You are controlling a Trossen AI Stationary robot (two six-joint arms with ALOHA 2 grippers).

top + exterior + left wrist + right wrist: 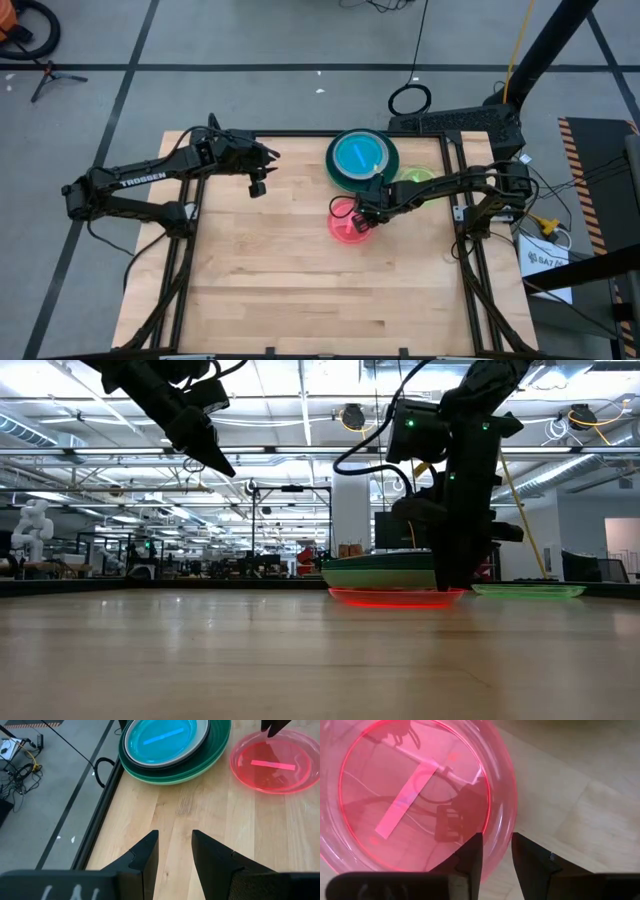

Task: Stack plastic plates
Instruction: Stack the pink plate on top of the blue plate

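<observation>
A small translucent pink plate (347, 228) (410, 795) lies flat on the table, just near of a stack of plates (361, 158) (170, 745). The stack has lighter green at the bottom, then dark green, black and white, with blue on top. A yellow-green plate (420, 177) (528, 591) lies flat to the right of the stack. My right gripper (362, 214) (497, 847) is low over the pink plate's far right rim (495, 862), open. One finger stands inside the rim and one outside. My left gripper (258, 186) (175, 845) hangs raised over the table's far left, slightly open, holding nothing.
Bare wood spreads over the table's near half and its left side. A dark frame (300, 134) edges the table. My right arm (440, 185) reaches in from the right, passing over the yellow-green plate. Cables and a stand lie on the floor beyond the far edge.
</observation>
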